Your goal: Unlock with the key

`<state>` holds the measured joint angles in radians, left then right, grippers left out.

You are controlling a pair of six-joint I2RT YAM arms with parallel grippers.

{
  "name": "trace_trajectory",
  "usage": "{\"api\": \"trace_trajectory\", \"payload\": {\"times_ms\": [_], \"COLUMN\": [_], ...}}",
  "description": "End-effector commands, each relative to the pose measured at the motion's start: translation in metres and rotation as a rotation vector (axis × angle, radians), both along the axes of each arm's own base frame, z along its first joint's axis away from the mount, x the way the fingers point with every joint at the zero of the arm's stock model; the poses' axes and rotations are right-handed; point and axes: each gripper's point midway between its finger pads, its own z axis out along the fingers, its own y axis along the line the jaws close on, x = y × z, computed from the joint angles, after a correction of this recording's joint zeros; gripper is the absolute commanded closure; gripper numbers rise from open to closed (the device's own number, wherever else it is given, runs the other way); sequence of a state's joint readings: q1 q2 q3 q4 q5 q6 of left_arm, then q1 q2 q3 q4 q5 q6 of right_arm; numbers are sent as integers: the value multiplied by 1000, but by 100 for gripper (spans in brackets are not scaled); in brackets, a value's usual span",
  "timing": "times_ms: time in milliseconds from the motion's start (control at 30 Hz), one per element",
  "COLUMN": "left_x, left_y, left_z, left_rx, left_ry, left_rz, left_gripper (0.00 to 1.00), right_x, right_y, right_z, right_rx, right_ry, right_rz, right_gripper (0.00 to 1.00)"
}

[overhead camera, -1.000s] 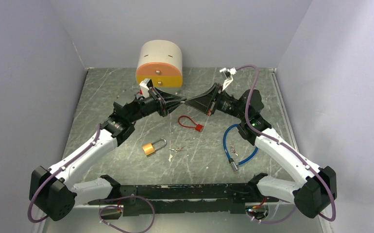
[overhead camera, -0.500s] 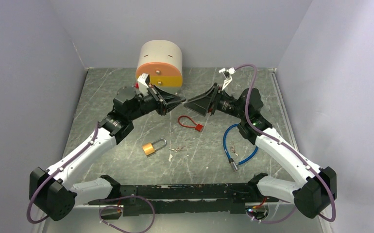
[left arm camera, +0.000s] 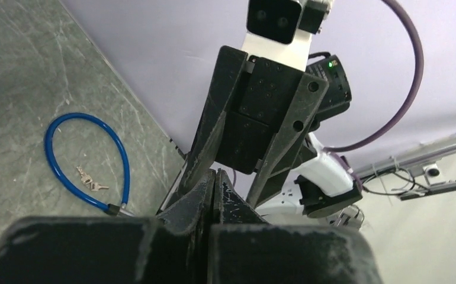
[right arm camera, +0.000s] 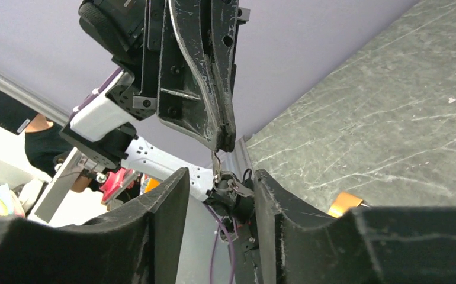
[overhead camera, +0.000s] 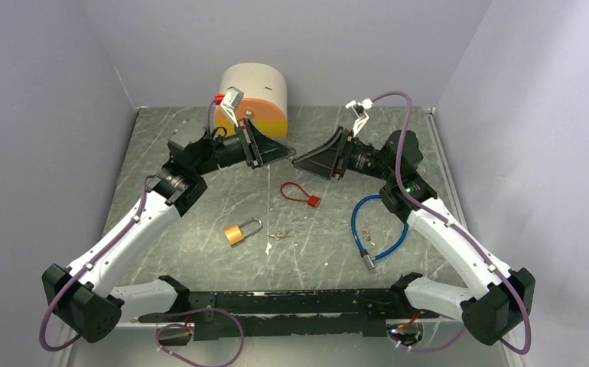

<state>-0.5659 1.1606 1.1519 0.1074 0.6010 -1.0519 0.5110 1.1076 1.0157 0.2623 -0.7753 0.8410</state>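
Pale purple walls (overhead camera: 39, 115) on three sides. Grey-green stone-look table (overhead camera: 314, 260) with thin white lines. Soft, even light.

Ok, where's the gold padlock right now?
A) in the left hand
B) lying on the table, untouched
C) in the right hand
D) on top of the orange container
B: the gold padlock lies on the table, apart from the left hand and right hand, which face each other farther back.
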Motion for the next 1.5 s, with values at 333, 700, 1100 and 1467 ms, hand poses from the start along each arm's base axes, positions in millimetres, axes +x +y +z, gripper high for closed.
{"api": "trace_trajectory", "payload": {"times_ms": [333,700,1100,1467], "left_x": [-23,-14,22,40], "left_y": [-4,-1,42,64], "left_z": [21,33,4,-123], "left_rx": [4,-37,-8,440], "left_ry": [-242,-214,-2,329], "left_rz": [-144,-76,326,458], "left_gripper": [97,97,20,10], "right_x": [-14,-25,0,2], "right_y": [1,3,-16,-51], "right_z": [29,24,21,-11], "right_rx": [69,92,161,116], "right_ry": [-76,-57,-51,-205], "right_rz": [74,133,-130,-359], "right_gripper": [84,100,100,100]}}
